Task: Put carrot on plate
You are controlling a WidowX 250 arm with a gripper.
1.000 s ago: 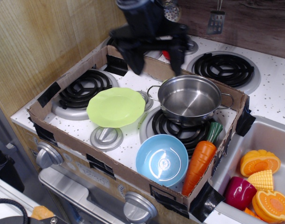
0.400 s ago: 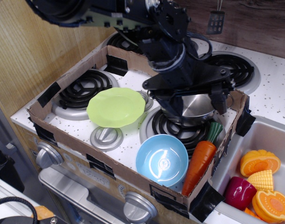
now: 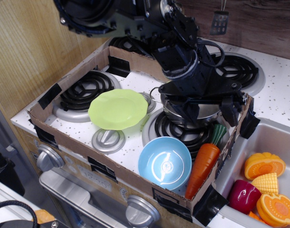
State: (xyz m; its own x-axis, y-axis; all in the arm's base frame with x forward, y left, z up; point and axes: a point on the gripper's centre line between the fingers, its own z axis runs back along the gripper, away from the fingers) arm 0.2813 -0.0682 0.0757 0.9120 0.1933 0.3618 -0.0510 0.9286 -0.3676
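The pincer (image 3: pixel 207 105), fingers spread apart, is hovering over the pot (image 3: pixel 192 113) near the carrot (image 3: pixel 204 161), risking clipping the pot's rim.

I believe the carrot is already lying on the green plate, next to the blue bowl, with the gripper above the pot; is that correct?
Not quite. In the observation.image view the carrot lies against the cardboard wall beside the blue bowl, not on the plate, which is bare and sits to the bowl's left. The rest stands: the gripper is above the pot.
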